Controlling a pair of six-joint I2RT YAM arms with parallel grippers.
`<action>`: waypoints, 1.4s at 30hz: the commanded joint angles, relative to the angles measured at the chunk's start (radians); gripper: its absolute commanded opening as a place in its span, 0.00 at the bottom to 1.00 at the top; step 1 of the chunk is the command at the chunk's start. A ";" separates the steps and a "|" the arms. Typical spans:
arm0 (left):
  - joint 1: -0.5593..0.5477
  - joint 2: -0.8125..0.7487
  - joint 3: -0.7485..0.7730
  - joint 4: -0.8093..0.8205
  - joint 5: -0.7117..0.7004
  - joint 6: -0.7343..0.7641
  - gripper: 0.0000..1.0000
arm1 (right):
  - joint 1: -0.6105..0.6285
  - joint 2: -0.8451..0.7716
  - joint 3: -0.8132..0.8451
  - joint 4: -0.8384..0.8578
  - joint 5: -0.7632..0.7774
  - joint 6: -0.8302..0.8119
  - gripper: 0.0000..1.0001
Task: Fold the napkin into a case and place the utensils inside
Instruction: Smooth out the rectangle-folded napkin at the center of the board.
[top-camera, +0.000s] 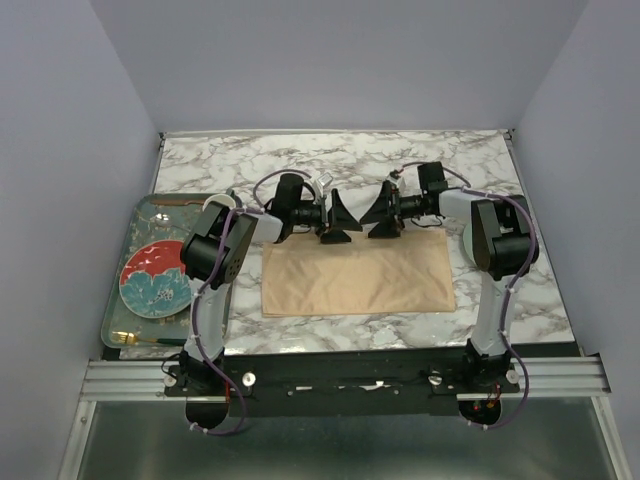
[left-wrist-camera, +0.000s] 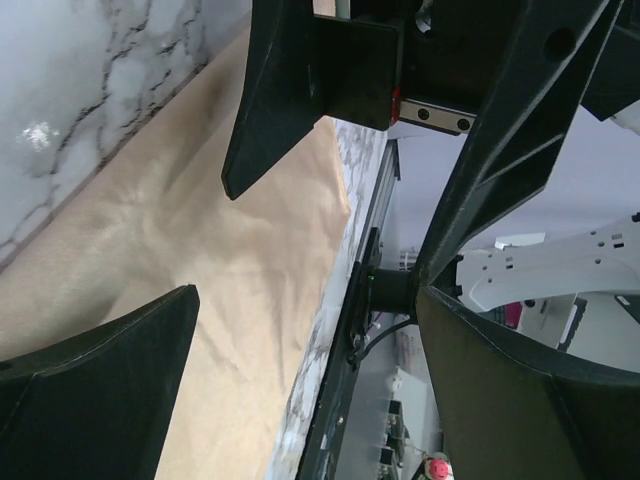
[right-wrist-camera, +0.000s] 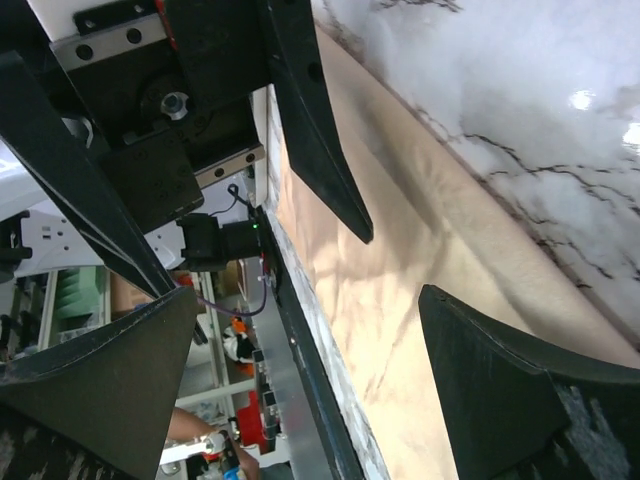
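There is one napkin (top-camera: 355, 280), one tray (top-camera: 125, 235), two arms and two grippers.

The napkin is a peach-orange cloth, soft and a little shiny. It lies flat on the marble table (top-camera: 300, 160), in the middle and close to the near edge. It makes a wide rectangle with slightly wavy edges. It is not a narrow case.

The left gripper (top-camera: 338, 224) hangs over the far edge of the napkin, a bit left of the middle. Its two black fingers stand wide apart with nothing between them. The right gripper (top-camera: 382, 218) hangs just beside it, also over the far edge. Its fingers are spread wide too and hold nothing. The two grippers face each other, near but not touching.

The tray sits at the left edge of the table and has a grey-green pattern. On it is a round plate (top-camera: 155, 278), red and blue-green with a flower. I cannot tell if it is one plate or a small one on a bigger one. The utensils (top-camera: 150, 342) lie at the near and far ends of the tray. They are thin and gold, and too small to count. The left arm hides part of the tray's right side.

Both wrist views show the cloth up close, smooth with soft ripples (left-wrist-camera: 230, 270) (right-wrist-camera: 400, 290). The black fingers there are cut off by the picture edges.
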 joint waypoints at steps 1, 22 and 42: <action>0.043 0.042 0.024 0.014 0.050 0.017 0.99 | -0.013 0.069 -0.017 0.029 -0.004 0.019 1.00; 0.185 0.072 0.019 -0.341 0.035 0.374 0.99 | -0.050 0.103 -0.024 -0.002 0.090 0.031 1.00; 0.186 0.077 0.025 -0.405 0.010 0.436 0.99 | -0.164 0.134 0.054 -0.166 0.030 -0.090 1.00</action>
